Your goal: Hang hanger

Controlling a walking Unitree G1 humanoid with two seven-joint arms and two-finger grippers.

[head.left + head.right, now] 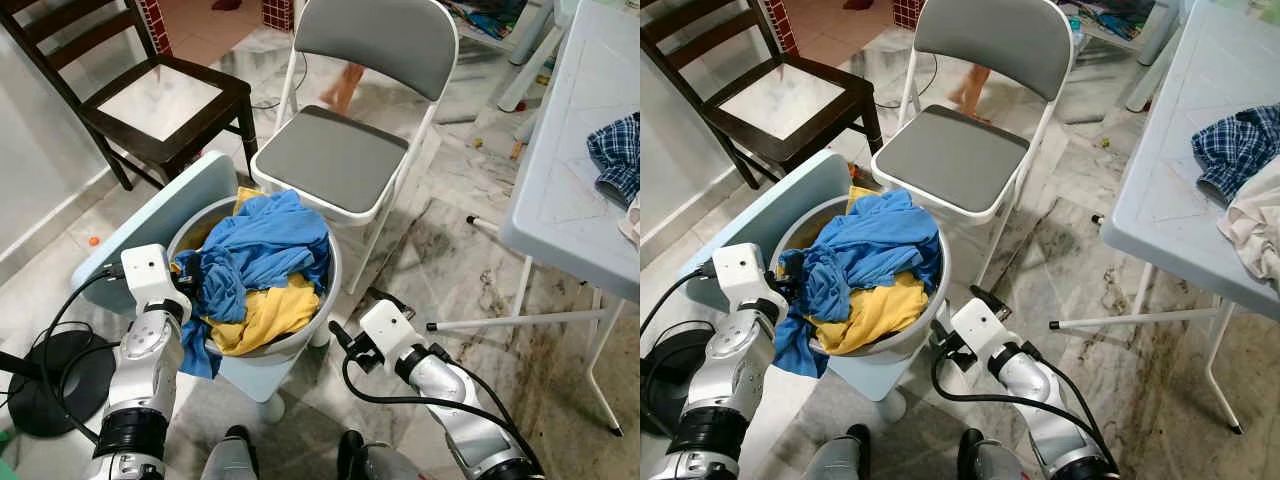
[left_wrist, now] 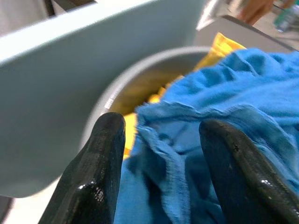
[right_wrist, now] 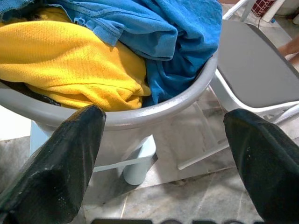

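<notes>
Both silver arms reach forward from the bottom of the head views, flanking a grey tub [image 1: 300, 340] of laundry that sits on a pale blue stool [image 1: 150, 225]. At the tub's left rim the left gripper [image 2: 161, 140] has its fingers [image 2: 100, 154] apart, one on each side of a fold of the blue cloth [image 1: 260, 240], which hangs over that rim; whether they press the fabric cannot be told. By the tub's right rim, low and just beside its wall, the right gripper [image 3: 163, 154] points at the tub with its fingers [image 3: 70, 154] spread wide and nothing between them. Under the blue cloth lies a yellow garment [image 1: 265, 310] that fills the near side of the tub. Behind the tub stands a folding chair [image 1: 335, 155] with a grey seat and white frame, and to its left a dark wooden chair [image 1: 160, 100] with a pale seat. At the right a white counter [image 1: 570, 190] carries a plaid shirt [image 1: 615, 150] toward its near end. On the floor at the left lies a black round base [image 1: 60, 385] with a cable. A person's bare foot [image 1: 345, 88] shows beyond the folding chair. No hanger can be made out.
</notes>
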